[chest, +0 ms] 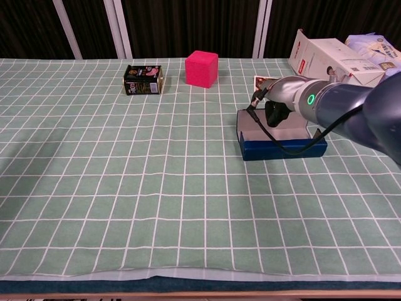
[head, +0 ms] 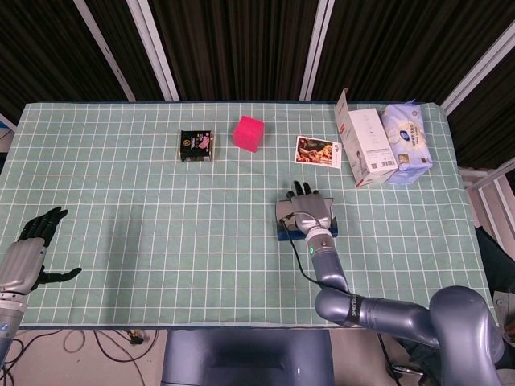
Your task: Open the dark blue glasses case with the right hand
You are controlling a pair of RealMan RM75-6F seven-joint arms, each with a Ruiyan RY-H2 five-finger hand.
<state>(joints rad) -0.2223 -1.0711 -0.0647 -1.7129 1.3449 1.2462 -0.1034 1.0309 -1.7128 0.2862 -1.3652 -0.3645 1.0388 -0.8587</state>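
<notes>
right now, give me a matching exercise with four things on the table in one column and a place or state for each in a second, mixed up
Things:
1. dark blue glasses case
2. pink foam cube
3. small black tin with a picture label
4. left hand

Places or states:
A. far side of the table, just left of the pink cube
B. lid raised, pale lining showing, right hand on it
C. near left edge of the table, holding nothing, fingers apart
D. far side, between the black tin and the printed photo card

Pairs: 1-B, 2-D, 3-A, 4-C
</notes>
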